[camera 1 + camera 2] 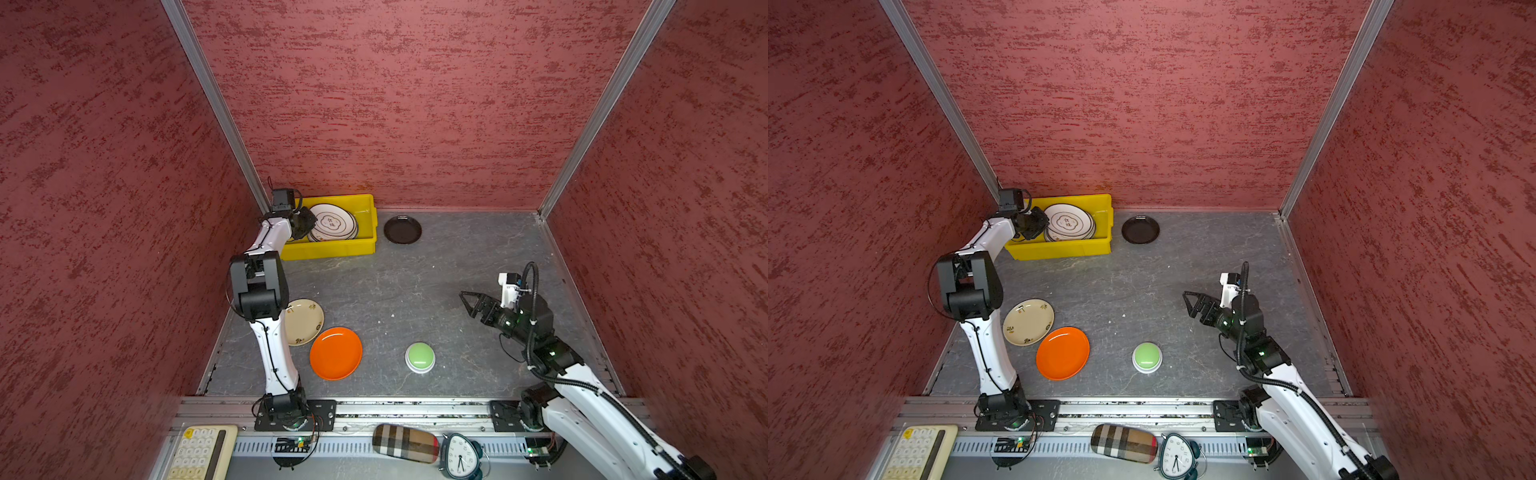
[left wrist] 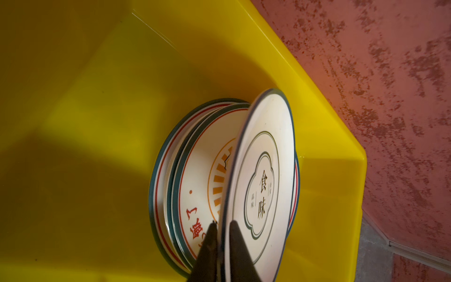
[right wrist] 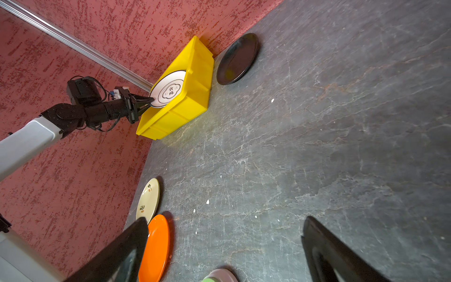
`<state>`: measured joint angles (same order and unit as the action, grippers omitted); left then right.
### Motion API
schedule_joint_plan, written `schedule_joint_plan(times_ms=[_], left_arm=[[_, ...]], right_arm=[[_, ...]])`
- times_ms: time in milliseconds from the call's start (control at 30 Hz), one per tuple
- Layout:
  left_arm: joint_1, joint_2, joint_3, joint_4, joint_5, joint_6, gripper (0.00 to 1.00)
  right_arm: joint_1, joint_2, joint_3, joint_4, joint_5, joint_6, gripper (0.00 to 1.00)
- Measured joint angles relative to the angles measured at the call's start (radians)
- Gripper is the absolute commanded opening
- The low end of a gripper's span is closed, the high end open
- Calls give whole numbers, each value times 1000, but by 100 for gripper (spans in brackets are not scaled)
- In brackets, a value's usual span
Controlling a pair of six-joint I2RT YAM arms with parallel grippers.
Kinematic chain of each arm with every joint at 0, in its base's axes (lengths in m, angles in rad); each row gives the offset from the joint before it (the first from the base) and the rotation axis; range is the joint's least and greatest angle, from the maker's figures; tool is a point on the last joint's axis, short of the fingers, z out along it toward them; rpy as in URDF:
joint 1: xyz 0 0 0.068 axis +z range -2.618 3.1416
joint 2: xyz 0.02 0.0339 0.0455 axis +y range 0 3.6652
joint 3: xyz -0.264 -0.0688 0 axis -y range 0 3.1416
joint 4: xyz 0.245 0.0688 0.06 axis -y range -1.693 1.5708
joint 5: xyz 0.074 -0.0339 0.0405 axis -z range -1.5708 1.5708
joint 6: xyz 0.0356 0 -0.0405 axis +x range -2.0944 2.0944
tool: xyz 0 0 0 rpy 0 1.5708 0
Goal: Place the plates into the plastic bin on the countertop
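The yellow plastic bin (image 1: 332, 249) (image 1: 1067, 249) stands at the back left of the grey countertop (image 1: 415, 282). My left gripper (image 2: 224, 222) (image 1: 309, 226) is shut on the near rim of a white green-rimmed plate (image 2: 261, 175) (image 3: 168, 92), which tilts over several stacked plates (image 2: 195, 195) in the bin. On the counter lie a black plate (image 1: 402, 229) (image 3: 238, 58) right of the bin, a cream plate (image 1: 305, 322) and an orange plate (image 1: 336, 353) at the front left. My right gripper (image 1: 466, 304) (image 3: 225, 221) hangs open and empty over the right side.
A green dome button (image 1: 420, 356) (image 1: 1147, 356) on a white base sits front centre. Red walls close in the back and both sides, and the bin's right end holds nothing. The left arm's elbow (image 1: 259, 286) hangs over the cream plate's edge.
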<state>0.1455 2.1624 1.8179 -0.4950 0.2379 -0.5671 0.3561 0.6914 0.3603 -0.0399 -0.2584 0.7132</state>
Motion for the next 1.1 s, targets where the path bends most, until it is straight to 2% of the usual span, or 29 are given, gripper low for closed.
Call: schedule_joint_plan(times_ms=[200,367,533,600,933,1100], left_arm=[[-1,15,42,-17,-9,19,47],[-6,16,62,-26,-12,51,60],[-17,20,90,-42,-22,86,85],[-23,24,106,-43,-29,95,100],[-62,22,103,-24,-58,150,99],[-72,-57,-14,19,-63,153,99]], right_arm=[[0,-5,2,-15,2,0,99],[0,-18,2,-18,3,0,99],[0,-20,2,-18,9,0,99],[0,-20,2,-18,10,0,99],[0,-20,2,-34,18,0,99],[0,-17,5,-42,19,0,99]])
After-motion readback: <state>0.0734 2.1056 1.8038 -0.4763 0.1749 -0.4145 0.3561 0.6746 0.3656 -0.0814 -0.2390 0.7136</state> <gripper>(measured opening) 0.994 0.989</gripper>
